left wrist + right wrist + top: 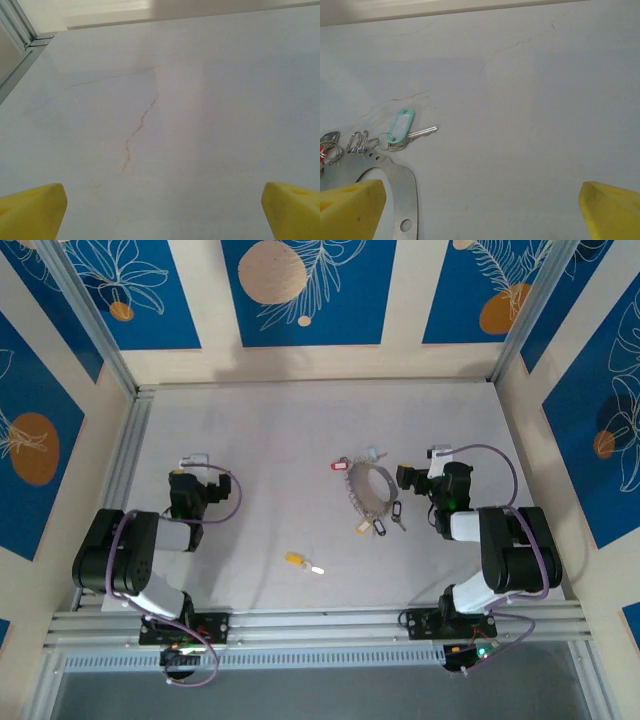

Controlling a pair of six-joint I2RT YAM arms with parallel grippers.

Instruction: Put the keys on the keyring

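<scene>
Left gripper (161, 210) spread wide, empty; yellow wedge fingertips (35, 210) over matte white tabletop (215, 100) veined with hairline brown cracks. Right gripper (480, 210) likewise spread, holding nothing, just right of keyring (404, 197): flat grey metal band, curved, with small punched hole. Pale-blue-tagged key (400, 129) at ring's far edge, small wire split rings beside it. Red-tagged key (338, 465) far left of ring, black-tagged keys (395, 510) at near edge, possibly threaded on, too small to tell. Yellow-tagged key (297, 560) alone, well apart, near table's front middle.
</scene>
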